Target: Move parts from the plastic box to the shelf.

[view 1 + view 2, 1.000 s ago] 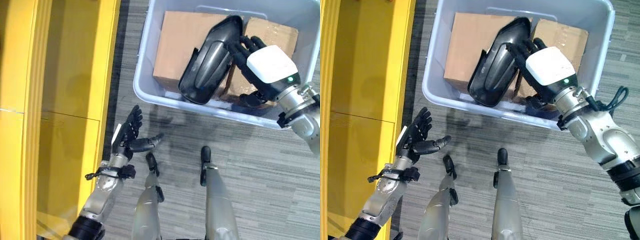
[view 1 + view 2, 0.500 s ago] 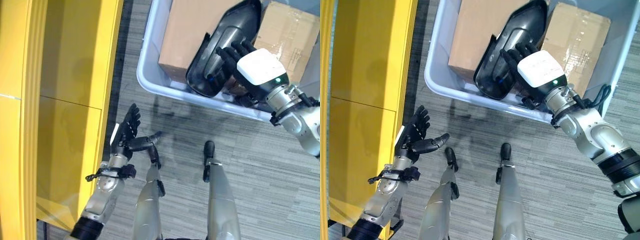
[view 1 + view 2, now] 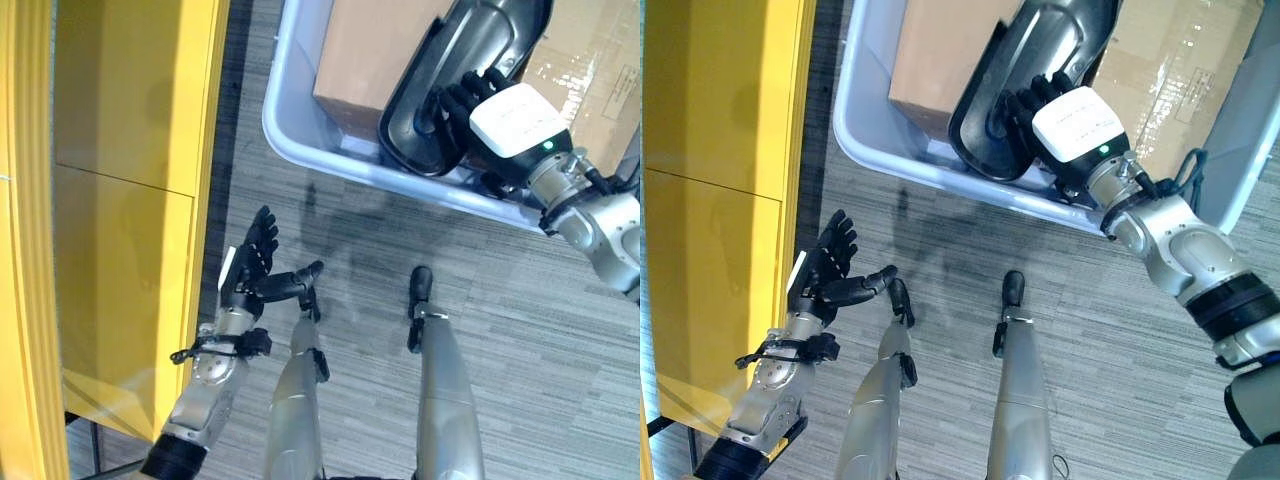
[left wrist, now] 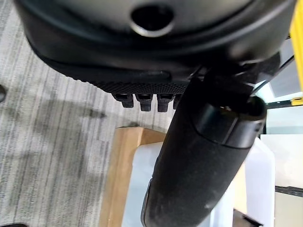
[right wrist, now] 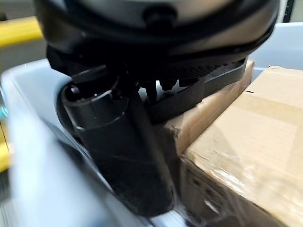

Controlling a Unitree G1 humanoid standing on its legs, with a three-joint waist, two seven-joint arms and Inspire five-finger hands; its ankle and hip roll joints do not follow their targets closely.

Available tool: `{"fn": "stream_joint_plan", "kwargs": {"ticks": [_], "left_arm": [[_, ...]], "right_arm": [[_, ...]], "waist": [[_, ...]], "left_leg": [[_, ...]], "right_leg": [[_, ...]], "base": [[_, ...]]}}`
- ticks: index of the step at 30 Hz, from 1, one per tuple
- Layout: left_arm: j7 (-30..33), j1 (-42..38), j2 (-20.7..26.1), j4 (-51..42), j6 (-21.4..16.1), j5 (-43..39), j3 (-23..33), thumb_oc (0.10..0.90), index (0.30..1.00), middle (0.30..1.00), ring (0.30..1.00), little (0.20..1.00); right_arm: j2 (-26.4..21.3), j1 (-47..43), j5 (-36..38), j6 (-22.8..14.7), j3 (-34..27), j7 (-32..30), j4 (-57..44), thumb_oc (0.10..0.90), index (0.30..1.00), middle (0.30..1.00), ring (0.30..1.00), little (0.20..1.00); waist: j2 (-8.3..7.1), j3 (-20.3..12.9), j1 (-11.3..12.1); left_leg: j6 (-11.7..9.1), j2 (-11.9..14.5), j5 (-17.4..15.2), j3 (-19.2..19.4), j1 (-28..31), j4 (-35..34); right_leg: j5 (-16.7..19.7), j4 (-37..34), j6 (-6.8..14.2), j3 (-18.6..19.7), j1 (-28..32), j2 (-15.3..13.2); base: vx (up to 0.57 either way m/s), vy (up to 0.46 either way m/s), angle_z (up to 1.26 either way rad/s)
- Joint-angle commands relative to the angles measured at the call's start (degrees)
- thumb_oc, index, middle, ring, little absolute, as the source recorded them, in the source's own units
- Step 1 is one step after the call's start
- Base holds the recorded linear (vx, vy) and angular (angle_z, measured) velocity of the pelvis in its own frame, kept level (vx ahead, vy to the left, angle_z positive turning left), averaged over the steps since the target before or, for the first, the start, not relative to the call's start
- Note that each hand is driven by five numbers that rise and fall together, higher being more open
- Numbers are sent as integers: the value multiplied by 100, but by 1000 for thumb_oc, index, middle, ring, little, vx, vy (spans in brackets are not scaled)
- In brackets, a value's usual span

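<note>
A black hollow plastic part point(image 3: 455, 60) leans on a cardboard carton point(image 3: 365, 45) inside the pale plastic box point(image 3: 300, 150). My right hand point(image 3: 508, 115) reaches in from the right. Its fingers curl over the part's rim into the hollow, and its thumb point(image 5: 123, 151) sits under the part's edge point(image 5: 208, 87). My left hand point(image 3: 250, 275) hangs over the carpet beside the yellow shelf point(image 3: 120, 200), palm facing inward, fingers straight and holding nothing.
A second cardboard carton point(image 3: 590, 45), wrapped in clear film, fills the box's right side behind the part. The yellow shelf's front edge point(image 3: 205, 150) runs close along the box's left wall. Grey carpet point(image 3: 540, 330) lies open in front of the box.
The whole view has shifted, so the box sits higher in the picture. My right hand has slid further onto the black part, fingers now inside its hollow. The left hand has dropped a little.
</note>
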Motion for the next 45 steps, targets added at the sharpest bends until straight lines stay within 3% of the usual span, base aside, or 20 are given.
{"fn": "stream_joint_plan", "kwargs": {"ticks": [1, 2, 3, 4, 6, 10, 14, 20, 25, 35, 38, 45], "left_arm": [[136, 172, 175, -746, -694, -190, 376, 900, 1000, 1000, 1000, 1000], [137, 179, 169, -755, -716, -229, 377, 900, 1000, 1000, 1000, 1000], [137, 164, 155, -756, -716, -228, 392, 900, 1000, 1000, 1000, 1000], [146, 157, 149, -754, -725, -234, 384, 900, 1000, 1000, 1000, 1000], [138, 175, 133, -762, -730, -238, 380, 900, 1000, 1000, 1000, 1000], [116, 138, 103, -739, -727, -218, 332, 900, 1000, 1000, 1000, 1000], [122, 69, 78, -714, -740, -183, 320, 900, 1000, 1000, 1000, 1000], [203, -98, 16, -657, -728, -203, 233, 900, 1000, 1000, 1000, 1000], [222, -142, 4, -620, -686, -208, 228, 900, 1000, 1000, 1000, 1000], [167, -191, 37, -592, -620, -232, 246, 900, 1000, 1000, 1000, 1000], [100, -211, 32, -557, -571, -235, 228, 900, 1000, 1000, 1000, 1000], [-151, -127, 145, -657, -482, -170, 216, 900, 1000, 1000, 1000, 1000]], "right_arm": [[-251, -1184, -348, 116, 918, 39, 789, 900, 1000, 1000, 1000, 1000], [-212, -1500, -512, 122, 1373, 129, 1069, 900, 1000, 1000, 1000, 1000], [-206, -1553, -507, 119, 1410, 125, 1085, 851, 931, 931, 931, 931], [-185, -1654, -562, 129, 1586, 144, 1253, 565, 531, 531, 531, 531], [-133, -1786, -726, 98, 1933, 263, 1587, 400, 300, 300, 300, 300], [63, -1712, -897, 80, 2262, 461, 2191, 400, 300, 300, 300, 300], [99, -1496, -862, 129, 2058, 400, 2179, 400, 300, 300, 300, 300], [204, -891, -463, 215, 1098, 89, 1570, 400, 300, 300, 300, 300], [217, -625, -411, 219, 757, 35, 1146, 400, 300, 300, 300, 300], [126, -222, -105, 168, 7, -170, 451, 400, 300, 300, 300, 300], [4, -16, 94, 104, -445, -223, -65, 400, 300, 300, 300, 300], [-189, 417, 211, -57, -1041, -209, -788, 400, 300, 300, 300, 300]], "waist": [[-75, 18, 189], [-53, 18, 207], [-50, 18, 200], [-33, 18, 207], [-6, 18, 217], [36, 18, 241], [50, 18, 237], [-21, 18, 185], [-78, 18, 162], [-247, 18, 103], [-351, 17, 57], [-522, -565, 15]], "left_leg": [[-453, 210, -345, 11, 636, -161], [-448, 205, -353, 5, 570, -162], [-445, 207, -328, 9, 532, -162], [-443, 202, -329, 0, 492, -162], [-444, 178, -361, -23, 454, -162], [-436, 139, -360, -68, 361, -162], [-414, 96, -377, -88, 358, -162], [-376, 58, -437, -100, 565, -162], [-377, 54, -445, -92, 701, -162], [-368, 30, -547, -136, 1311, -162], [-351, -12, -620, -177, 1758, -162], [-277, -39, -818, -247, 2397, -162]], "right_leg": [[844, -1775, 284, -298, 676, 31], [834, -1730, 288, -296, 578, 15], [874, -1747, 278, -292, 543, 20], [876, -1730, 280, -284, 490, 14], [819, -1681, 291, -317, 443, -19], [818, -1656, 295, -344, 351, -54], [814, -1624, 303, -354, 327, -76], [831, -1671, 306, -362, 548, -83], [882, -1739, 302, -377, 722, -76], [911, -1917, 340, -453, 1505, -119], [925, -2051, 371, -497, 2108, -139], [930, -2386, 429, -533, 3026, -168]], "base": [[40, 16, 8], [23, 12, 7], [9, 7, 4], [0, 0, 0], [18, 6, 1], [5, 4, 1], [11, 24, 12], [-2, 30, 3], [-6, 22, -1], [-20, 30, 5], [-23, 74, -4], [43, 44, 5]]}}
